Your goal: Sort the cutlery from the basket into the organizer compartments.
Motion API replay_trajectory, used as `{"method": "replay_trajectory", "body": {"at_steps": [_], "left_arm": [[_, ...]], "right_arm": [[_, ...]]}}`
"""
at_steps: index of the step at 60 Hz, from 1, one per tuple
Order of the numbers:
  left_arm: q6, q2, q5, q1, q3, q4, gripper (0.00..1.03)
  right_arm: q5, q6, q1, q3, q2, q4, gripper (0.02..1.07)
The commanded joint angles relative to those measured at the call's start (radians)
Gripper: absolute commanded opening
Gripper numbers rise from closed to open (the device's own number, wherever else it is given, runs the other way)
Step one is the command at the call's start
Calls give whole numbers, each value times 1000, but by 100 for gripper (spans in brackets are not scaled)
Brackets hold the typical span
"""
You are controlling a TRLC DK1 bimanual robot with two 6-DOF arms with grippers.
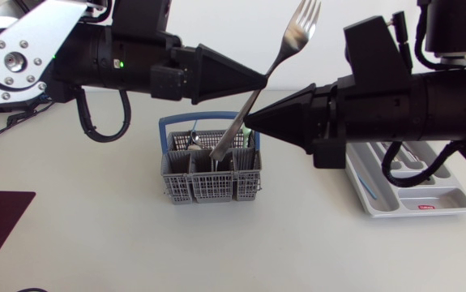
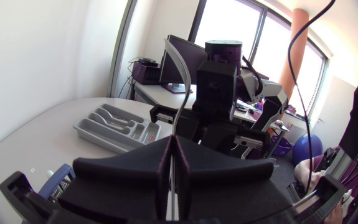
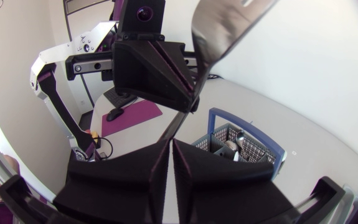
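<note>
Fork [image 1: 293, 36] aloft, 12 o'clock of basket [image 1: 212, 174], pinched by both left gripper [image 1: 258, 79] and right gripper [image 1: 250, 122], fingers closed. Organizer [image 1: 411, 199] at 3 o'clock awaits it; more cutlery [image 1: 194, 142] left in basket.

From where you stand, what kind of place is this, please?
Probably a robot test bench, not a kitchen: a left arm and a right arm hold one fork above a white table, where a cutlery basket and a grey organizer stand.
</note>
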Motion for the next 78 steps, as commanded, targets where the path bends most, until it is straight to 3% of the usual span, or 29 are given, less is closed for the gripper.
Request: {"method": "replay_trajectory", "body": {"at_steps": [1,13,33,56,62,78], "left_arm": [[-36,-5,43,-5,-17,13,3],[-41,-5,55,-10,-16,22,3],[-42,1,60,-13,-19,31,3],[-45,7,62,-17,-22,40,3],[-45,7,62,-16,-23,42,3],[-45,6,62,-6,-26,48,3]], "right_arm": [[0,29,-11,10,-1,13,32],[-6,32,-13,6,-3,13,61],[-15,37,1,33,5,16,60],[-17,37,40,66,28,18,26],[-23,37,46,68,36,16,13],[-20,37,36,66,40,-11,8]]}}
